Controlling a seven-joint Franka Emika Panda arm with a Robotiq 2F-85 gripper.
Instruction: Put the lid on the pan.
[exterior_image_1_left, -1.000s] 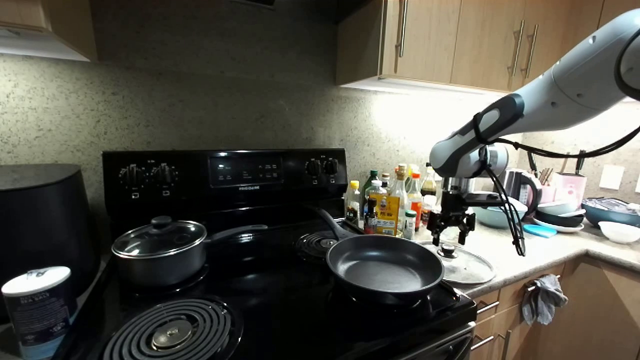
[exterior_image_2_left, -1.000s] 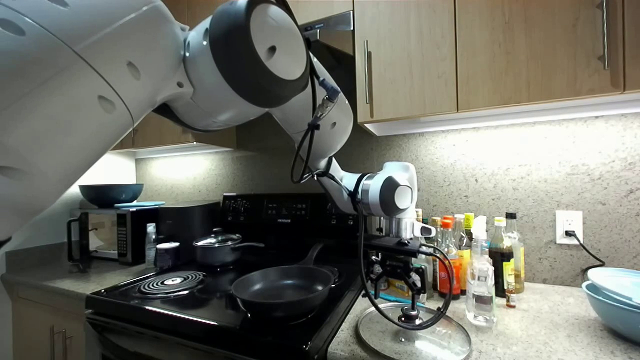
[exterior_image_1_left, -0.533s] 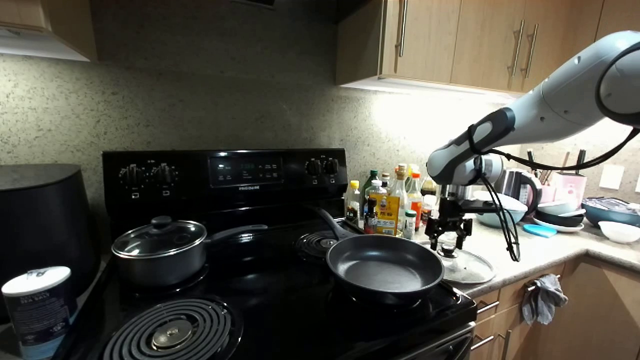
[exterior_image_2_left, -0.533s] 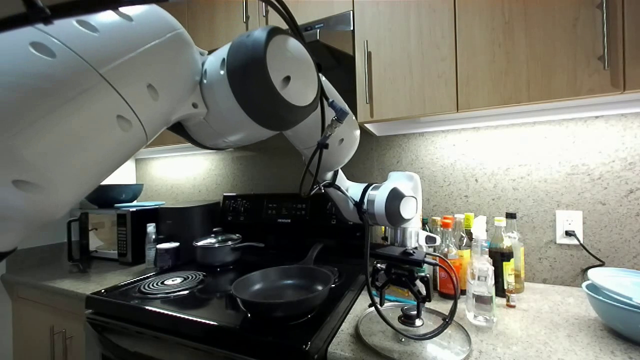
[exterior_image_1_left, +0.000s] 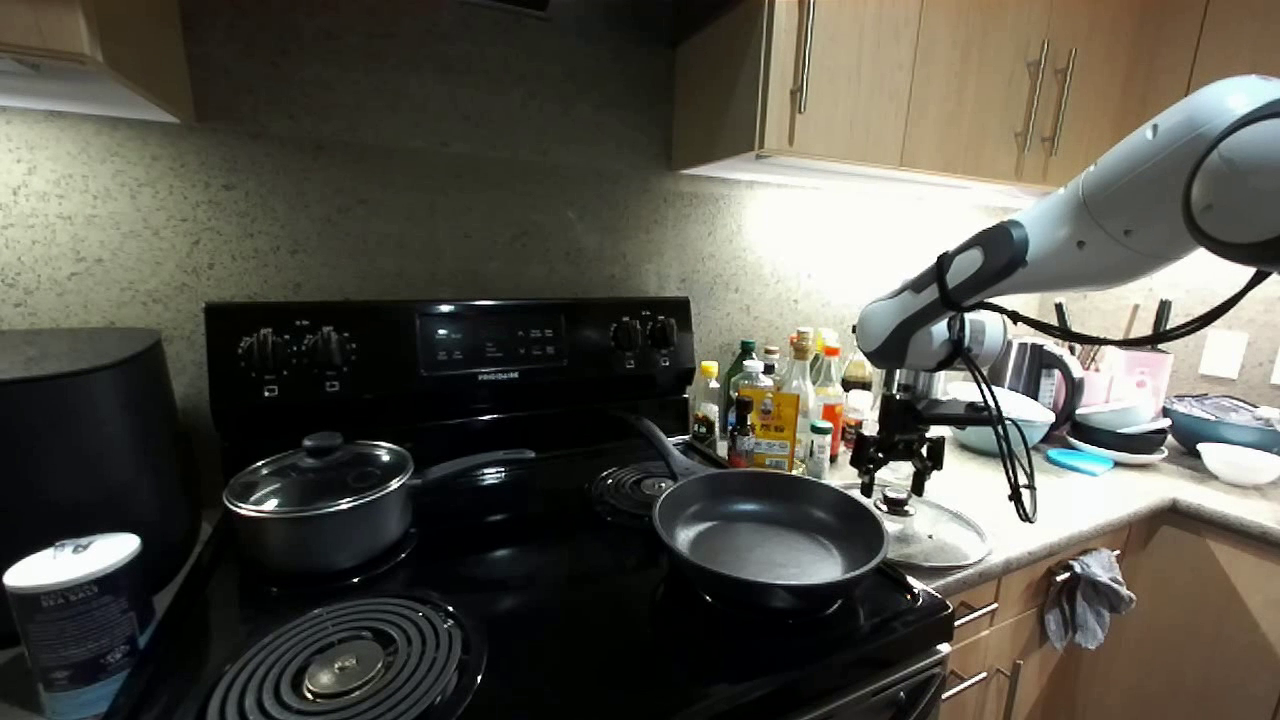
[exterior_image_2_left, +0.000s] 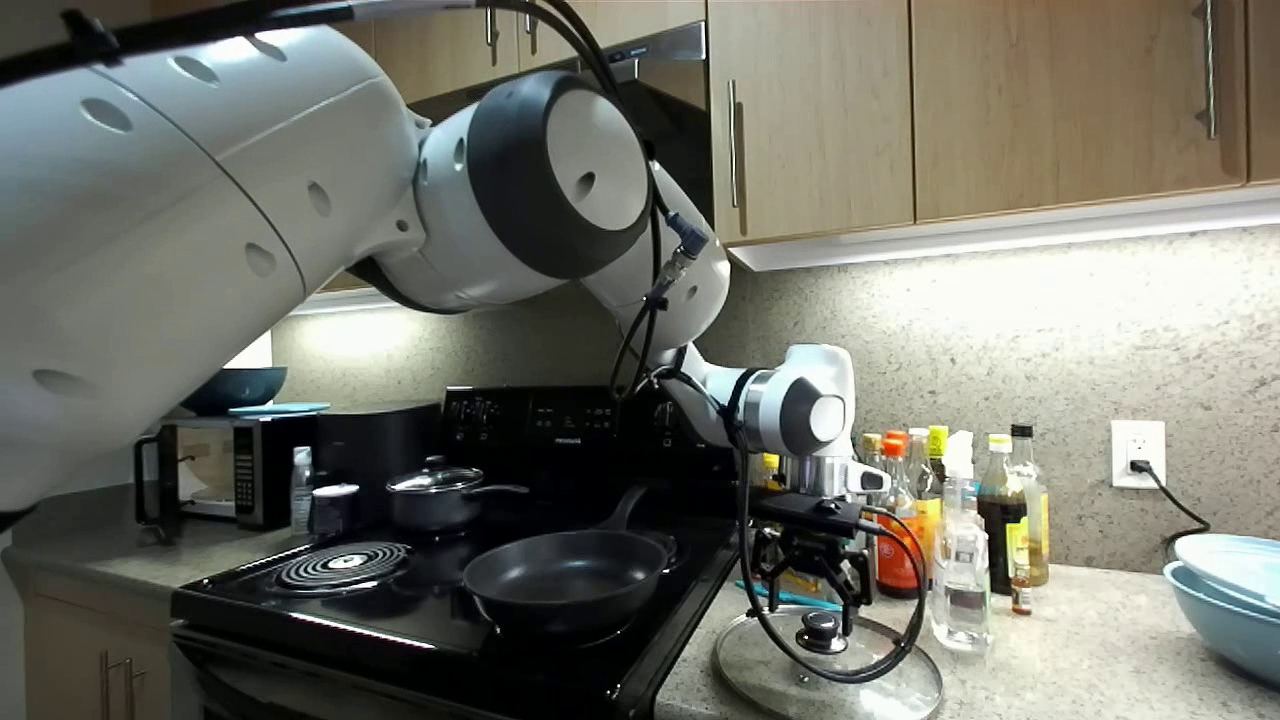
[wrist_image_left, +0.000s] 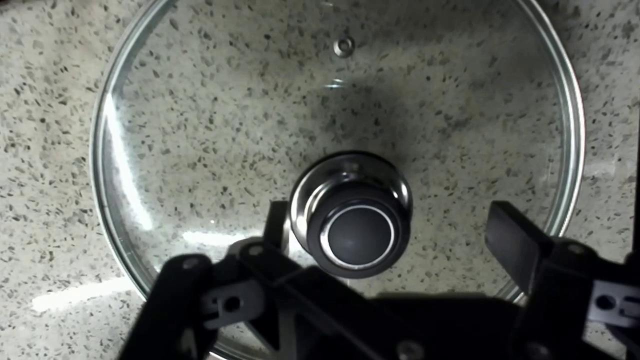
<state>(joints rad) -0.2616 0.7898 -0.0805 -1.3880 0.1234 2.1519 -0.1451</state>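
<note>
The lid, clear glass with a metal rim, lies flat on the counter right beside the stove in both exterior views (exterior_image_1_left: 945, 535) (exterior_image_2_left: 885, 685) and fills most of the wrist view (wrist_image_left: 215, 135). Its dark knob (wrist_image_left: 360, 235) points up. My gripper (exterior_image_1_left: 895, 485) is open above the lid, fingers pointing down, tips at about the height of the knob's top. In the wrist view the knob lies between the fingers (wrist_image_left: 395, 235), closer to the left finger; I cannot tell if they touch. The black frying pan (exterior_image_1_left: 770, 530) sits uncovered on the front burner, also in an exterior view (exterior_image_2_left: 565, 580).
A smaller lidded pot (exterior_image_1_left: 320, 510) stands on the back burner at the far side of the stove. Several bottles (exterior_image_2_left: 895, 500) stand behind the lid, with a clear spray bottle (exterior_image_2_left: 962, 590) beside it. Blue bowls (exterior_image_2_left: 1225, 610) are farther along the counter. A loose cable loop hangs beside the gripper.
My gripper has moved down toward the lid and shifted slightly, so the knob now shows between the fingers. Most of this motion came in the first half second. Lid and pan have not moved.
</note>
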